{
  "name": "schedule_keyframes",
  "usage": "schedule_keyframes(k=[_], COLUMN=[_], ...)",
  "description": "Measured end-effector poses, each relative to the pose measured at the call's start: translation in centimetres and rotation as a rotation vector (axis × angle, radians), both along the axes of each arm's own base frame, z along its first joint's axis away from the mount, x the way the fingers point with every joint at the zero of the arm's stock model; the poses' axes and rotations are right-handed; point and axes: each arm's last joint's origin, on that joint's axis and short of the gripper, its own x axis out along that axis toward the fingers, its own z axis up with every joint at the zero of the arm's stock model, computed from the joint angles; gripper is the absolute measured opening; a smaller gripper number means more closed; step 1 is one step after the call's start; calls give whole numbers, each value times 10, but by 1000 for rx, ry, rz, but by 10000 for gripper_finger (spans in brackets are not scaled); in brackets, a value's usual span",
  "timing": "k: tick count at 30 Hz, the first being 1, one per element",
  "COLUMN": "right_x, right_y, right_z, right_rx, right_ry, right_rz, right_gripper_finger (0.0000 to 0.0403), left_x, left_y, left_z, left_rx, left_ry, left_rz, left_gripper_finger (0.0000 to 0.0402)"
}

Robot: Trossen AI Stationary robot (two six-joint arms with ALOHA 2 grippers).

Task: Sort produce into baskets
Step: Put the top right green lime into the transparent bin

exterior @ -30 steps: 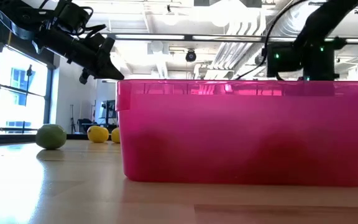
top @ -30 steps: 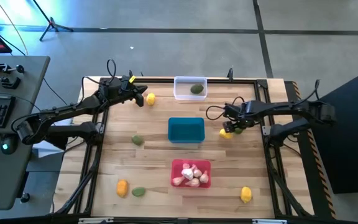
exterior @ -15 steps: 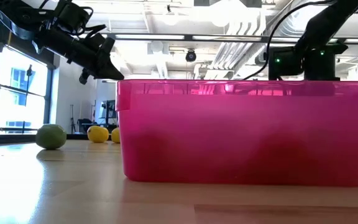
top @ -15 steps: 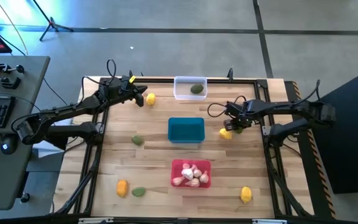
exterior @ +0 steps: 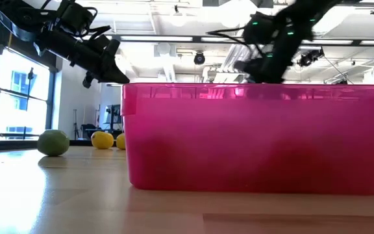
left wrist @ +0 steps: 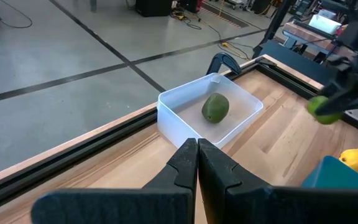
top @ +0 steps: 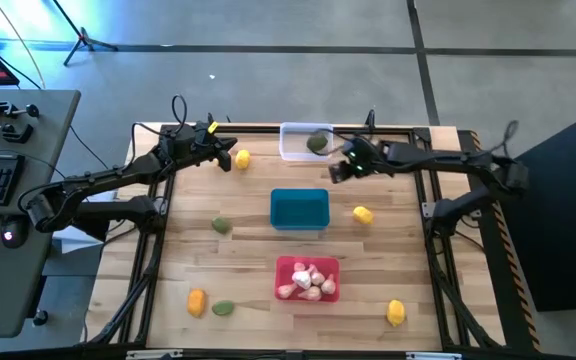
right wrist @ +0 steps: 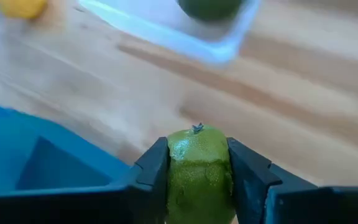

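**Right hand carries a green fruit near the clear tub**

Wooden bench (top: 258, 250) boards fill the frame under both arms. At the far edge sits the clear tub (top: 293, 147) with one dark green piece (top: 316, 142) inside. The right hand (right wrist: 197, 171) grips a green fruit (right wrist: 199, 174) between its fingers, above the bench between the clear tub and the teal tub (top: 299, 209). A yellow fruit (top: 363, 214) lies just right of the teal tub. The red tub (top: 307, 278) holds whitish-pink bulbs (top: 306, 281). The left hand (left wrist: 197, 155), fingers pressed together and empty, hangs near another yellow fruit (top: 242, 157) at far left.
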Motion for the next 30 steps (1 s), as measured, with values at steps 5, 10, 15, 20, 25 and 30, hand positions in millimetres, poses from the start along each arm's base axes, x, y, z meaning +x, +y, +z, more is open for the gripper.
schedule_keyframes(k=[5, 10, 15, 20, 25, 30], right_x=[42, 69, 80, 84, 83, 82], right_y=[-38, -79, -109, -120, -118, -118], right_z=[15, 24, 18, 6, -4, -9], right_rx=[-102, -172, -211, -232, -236, -236], right_ry=[14, 74, 249, 357, 399, 412], right_rz=[113, 333, 588, 774, 873, 904], right_gripper_finger=[100, 111, 112, 113, 113, 114], left_x=[0, 0, 0, 0, 0, 0], left_y=[0, 0, 0, 0, 0, 0], left_z=[0, 0, 0, 0, 0, 0], left_rx=[-7, -14, -1, 1, 32, 37], left_ry=[-6, -11, 0, 1, 26, 30], left_rz=[3, 6, 0, 5, -14, -16], left_gripper_finger=[0, 0, 0, 0, 0, 0])
